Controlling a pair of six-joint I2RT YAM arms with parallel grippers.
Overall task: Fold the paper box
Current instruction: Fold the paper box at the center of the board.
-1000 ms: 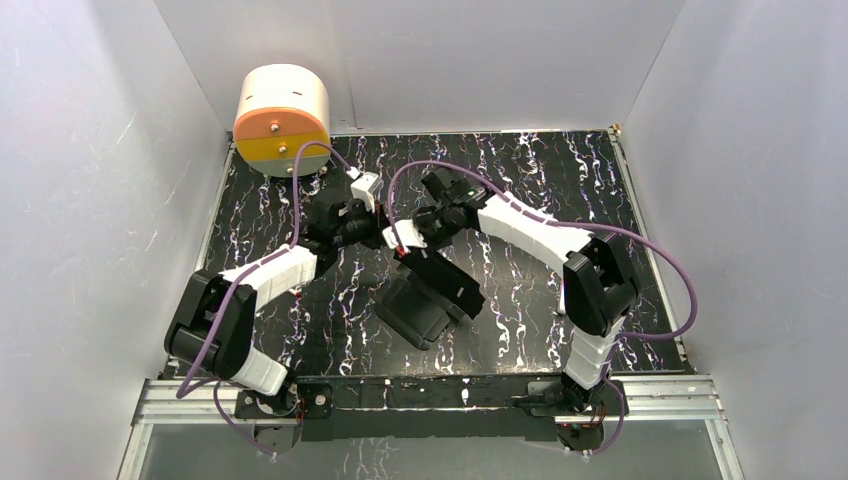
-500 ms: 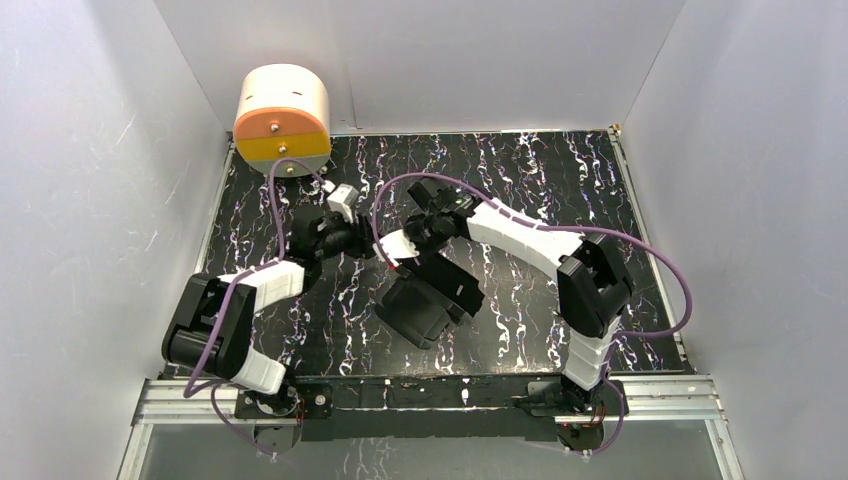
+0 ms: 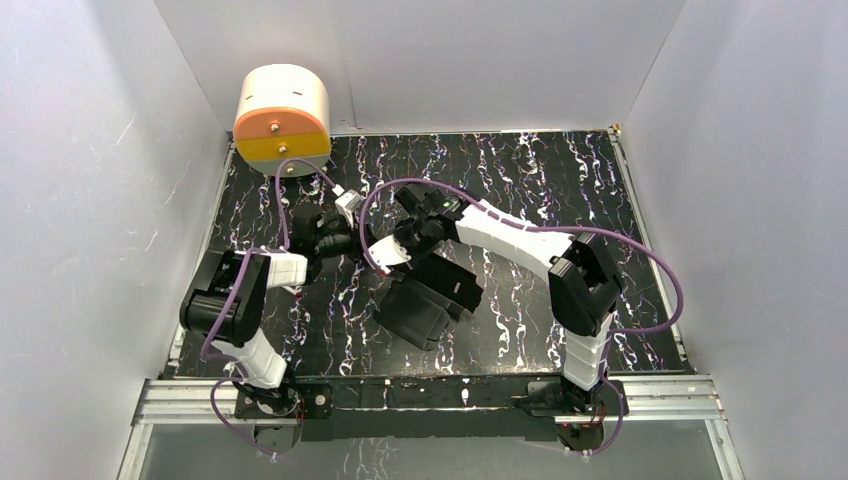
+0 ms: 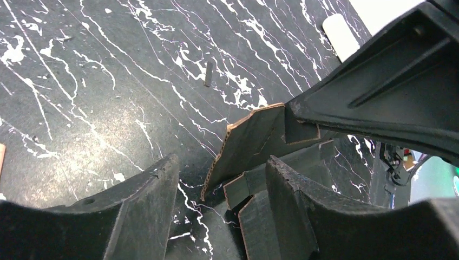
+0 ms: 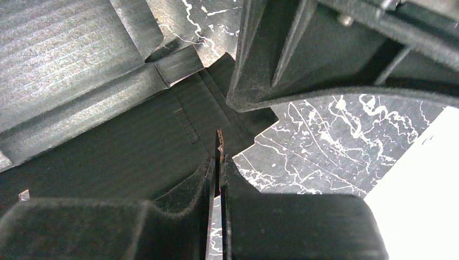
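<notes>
1. Top view: the paper box [image 3: 425, 305] lies partly folded near the middle of the marbled worktop [image 3: 540, 180], close in front of the arms. Both grippers meet at its far-left corner. The left gripper [image 3: 350, 240] sits just beside the box and the right gripper [image 3: 385, 258] is on its raised edge. The step in hand looks like raising a side flap. A cream and orange drum [image 3: 282, 115] stands well apart at the back left.

2. Left wrist view: the left gripper's jaws are spread and hold nothing, with a tilted flap [image 4: 251, 141] just ahead of them. The flap's cut edge shows brown corrugation under a matte black face, so the card is thin and stiff and bends at its creases. Next, this gripper probably needs to close on the flap or push it over, square to the crease.

3. Right wrist view: the right gripper [image 5: 218, 168] is pressed nearly together, pinching a thin upright card edge. Below it lie flat, faintly ribbed black panels [image 5: 135, 146] with scored fold lines and a small slot.
</notes>
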